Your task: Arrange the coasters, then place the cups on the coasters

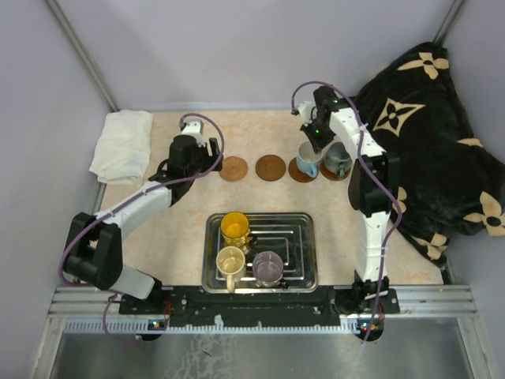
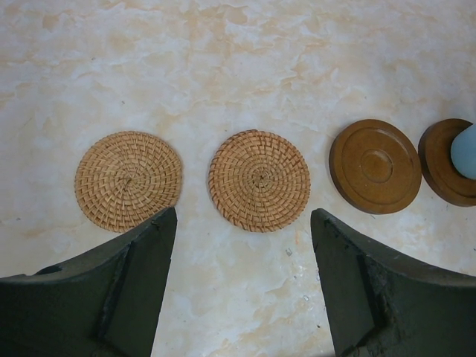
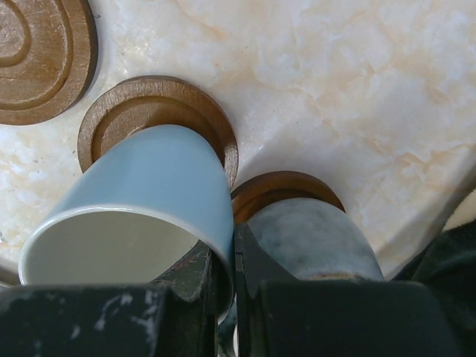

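A light-blue cup (image 3: 149,193) stands on a dark wooden coaster (image 3: 156,100), and my right gripper (image 3: 232,253) is shut on its rim, one finger inside and one outside. Right beside it a dark grey-green cup (image 3: 312,234) sits on another coaster (image 3: 286,186). My left gripper (image 2: 242,223) hangs open and empty just short of two woven coasters (image 2: 128,180) (image 2: 259,180). A bare wooden coaster (image 2: 375,165) lies to their right. A yellow cup (image 1: 234,227), a cream cup (image 1: 230,261) and a purple-grey cup (image 1: 268,268) stand in the tray.
The steel tray (image 1: 302,237) sits at the near middle of the table. A folded white cloth (image 1: 122,146) lies at the far left. A black blanket with cream flowers (image 1: 426,142) is heaped along the right side, close to the right arm.
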`<state>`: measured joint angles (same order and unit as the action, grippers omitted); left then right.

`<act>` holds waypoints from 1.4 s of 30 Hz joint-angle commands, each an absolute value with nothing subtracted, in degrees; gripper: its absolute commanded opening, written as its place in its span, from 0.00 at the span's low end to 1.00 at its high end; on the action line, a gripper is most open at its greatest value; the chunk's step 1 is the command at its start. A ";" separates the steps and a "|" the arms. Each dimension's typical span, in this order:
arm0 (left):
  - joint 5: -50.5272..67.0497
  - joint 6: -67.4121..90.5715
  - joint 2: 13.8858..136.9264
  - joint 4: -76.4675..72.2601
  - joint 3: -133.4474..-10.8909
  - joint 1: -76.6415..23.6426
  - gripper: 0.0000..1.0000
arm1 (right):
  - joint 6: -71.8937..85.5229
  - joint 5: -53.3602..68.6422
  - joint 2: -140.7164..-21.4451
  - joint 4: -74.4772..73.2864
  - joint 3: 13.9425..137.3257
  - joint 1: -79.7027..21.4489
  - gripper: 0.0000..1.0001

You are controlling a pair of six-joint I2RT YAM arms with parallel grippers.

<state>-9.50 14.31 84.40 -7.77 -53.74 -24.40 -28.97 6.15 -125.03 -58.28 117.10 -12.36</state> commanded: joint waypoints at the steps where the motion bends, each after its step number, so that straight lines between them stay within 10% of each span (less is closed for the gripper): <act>1: -9.97 13.95 85.39 -8.50 -54.65 -24.62 0.80 | -28.97 5.43 -125.40 -57.06 119.77 -13.33 0.00; 20: -10.11 13.97 86.40 -8.20 -55.67 -24.68 0.80 | -29.24 7.55 -126.87 -58.24 119.61 -14.12 0.00; 33: -9.14 13.58 87.81 -8.35 -56.87 -24.63 0.79 | -27.86 1.58 -126.22 -56.15 118.53 -15.03 0.48; 42: -9.13 13.95 87.02 -8.30 -55.45 -24.70 0.79 | -25.63 -1.57 -125.96 -54.01 120.62 -15.03 0.57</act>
